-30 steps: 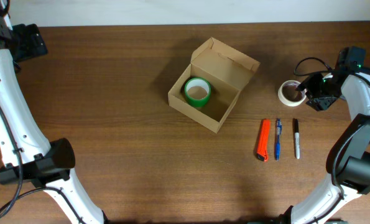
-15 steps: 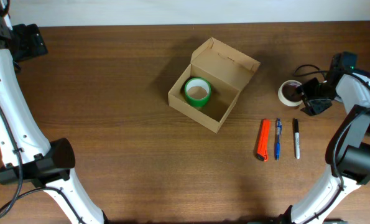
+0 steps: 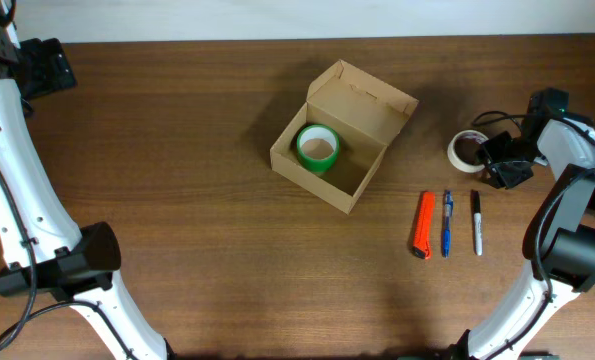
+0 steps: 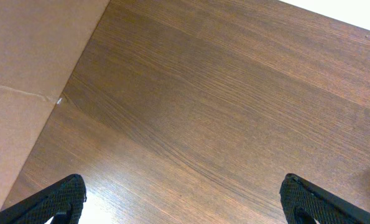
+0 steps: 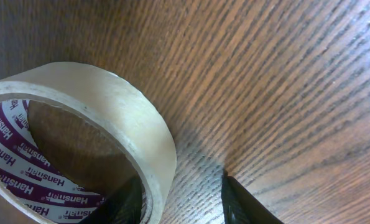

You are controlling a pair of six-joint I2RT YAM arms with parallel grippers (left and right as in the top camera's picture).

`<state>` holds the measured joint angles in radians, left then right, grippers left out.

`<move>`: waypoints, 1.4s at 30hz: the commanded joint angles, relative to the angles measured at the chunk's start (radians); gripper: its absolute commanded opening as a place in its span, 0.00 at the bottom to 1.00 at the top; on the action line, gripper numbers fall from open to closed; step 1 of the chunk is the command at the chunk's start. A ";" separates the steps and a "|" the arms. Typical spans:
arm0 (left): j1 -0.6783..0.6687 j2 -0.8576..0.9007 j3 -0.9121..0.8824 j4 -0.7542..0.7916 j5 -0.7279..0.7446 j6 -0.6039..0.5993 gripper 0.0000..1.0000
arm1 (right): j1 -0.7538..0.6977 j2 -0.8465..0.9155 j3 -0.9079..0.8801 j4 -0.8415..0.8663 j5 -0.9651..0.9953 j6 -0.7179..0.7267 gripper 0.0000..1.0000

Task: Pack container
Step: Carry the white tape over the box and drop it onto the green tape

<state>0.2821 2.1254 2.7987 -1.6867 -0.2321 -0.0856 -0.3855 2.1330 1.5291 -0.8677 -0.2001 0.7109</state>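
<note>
Tan cardboard box with hinged flap [image 3: 362, 100] sits open at frame centre, green tape roll [image 3: 317, 148] already in its left half; the right half is bare, likely left for more items. Right gripper [image 3: 497, 160] is at the beige tape roll [image 3: 466, 150] on the right, fingers apart and straddling the roll's wall. A gap shows outside the wall, so no pinch yet. Left gripper [image 4: 185, 199] is parked upper left, jaws wide, empty, out of the way.
</note>
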 commanded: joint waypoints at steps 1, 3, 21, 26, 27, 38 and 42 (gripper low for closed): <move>0.004 0.008 -0.003 0.000 0.008 0.012 1.00 | -0.001 0.014 0.019 -0.019 0.048 0.004 0.38; 0.004 0.008 -0.003 0.000 0.008 0.012 1.00 | -0.001 0.014 0.019 -0.032 0.056 0.002 0.30; 0.004 0.008 -0.003 0.000 0.008 0.012 1.00 | 0.121 -0.150 0.397 -0.196 -0.103 -0.457 0.04; 0.004 0.008 -0.003 0.000 0.008 0.012 1.00 | 0.259 -0.215 0.732 -0.351 -0.103 -0.553 0.04; 0.004 0.008 -0.003 0.000 0.008 0.012 1.00 | 0.292 -0.216 0.786 -0.376 -0.103 -0.568 0.04; 0.004 0.008 -0.003 0.000 0.008 0.012 1.00 | 0.751 -0.185 0.964 -0.618 0.265 -0.731 0.04; 0.004 0.008 -0.003 0.000 0.008 0.012 1.00 | 0.816 -0.135 0.875 -0.571 0.266 -0.747 0.04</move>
<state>0.2821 2.1254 2.7987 -1.6867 -0.2321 -0.0856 0.4023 1.9453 2.4622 -1.4555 -0.0135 0.0021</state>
